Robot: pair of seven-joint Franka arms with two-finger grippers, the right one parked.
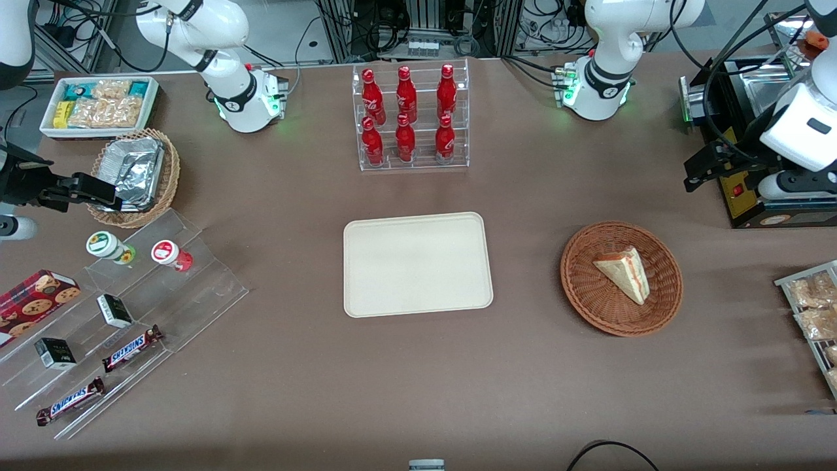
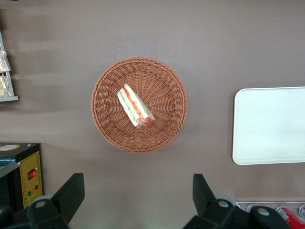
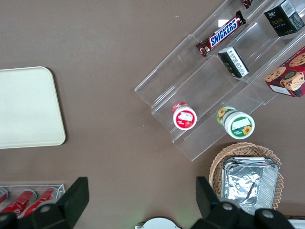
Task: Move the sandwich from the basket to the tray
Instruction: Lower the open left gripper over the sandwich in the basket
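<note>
The sandwich (image 1: 624, 271) is a pale bread wedge with red and green filling. It lies in the round reddish-brown wicker basket (image 1: 582, 288) toward the working arm's end of the table. The cream-beige tray (image 1: 417, 265) lies flat and bare at the table's middle. My left gripper (image 1: 698, 175) hangs above the table, farther from the front camera than the basket, open and empty. In the left wrist view the gripper (image 2: 137, 191) is well apart from the sandwich (image 2: 135, 106), the basket (image 2: 107, 124) and the tray (image 2: 269, 126). The tray also shows in the right wrist view (image 3: 28, 107).
A clear rack of red bottles (image 1: 412, 118) stands farther from the front camera than the tray. A black device with a red button (image 1: 745, 196) sits beside my gripper. A wire rack of bagged pastries (image 1: 814, 307) lies at the working arm's end. A clear stepped shelf of snacks (image 1: 124, 327) stands at the parked arm's end.
</note>
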